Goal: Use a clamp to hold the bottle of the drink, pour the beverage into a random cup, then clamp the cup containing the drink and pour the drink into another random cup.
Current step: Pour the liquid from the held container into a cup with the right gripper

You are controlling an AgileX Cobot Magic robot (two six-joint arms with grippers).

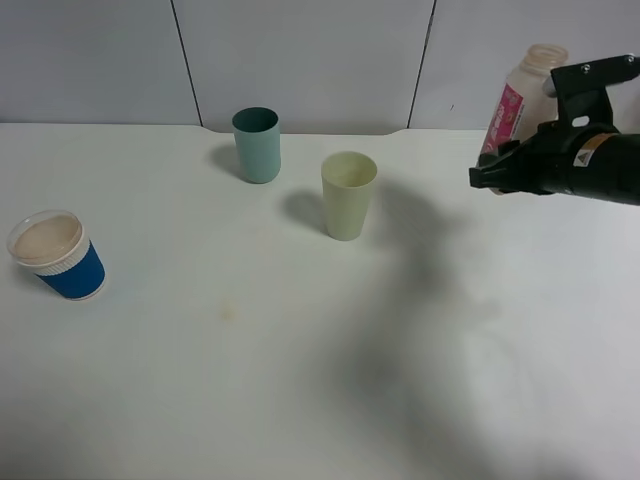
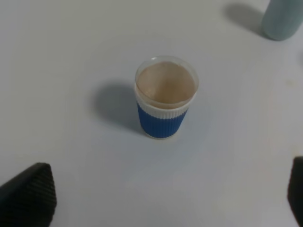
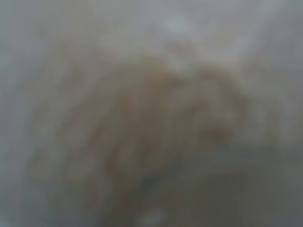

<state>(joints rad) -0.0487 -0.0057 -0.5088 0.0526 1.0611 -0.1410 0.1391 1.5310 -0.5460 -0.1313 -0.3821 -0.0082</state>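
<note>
White table [image 1: 300,380] carries blue cup [image 1: 60,258], teal cup [image 1: 257,145], seemingly cream cup [image 1: 349,195].

My right wrist view is just a tan blur I cannot read, the bottle [image 1: 518,100] is partly hidden behind the right gripper [image 1: 480,178], and the picture edges cut off the green cup [image 2: 284,19] and all but the fingers [image 2: 28,196] of the left gripper [image 2: 163,203].

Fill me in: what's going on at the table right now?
The left gripper hangs open, facing the blue-sleeved cup, which holds a beige drink. The right gripper, shut, is raised at the far right by the pink-labelled bottle; whether it grips the bottle is unclear. The teal cup and pale yellow cup stand untouched.
</note>
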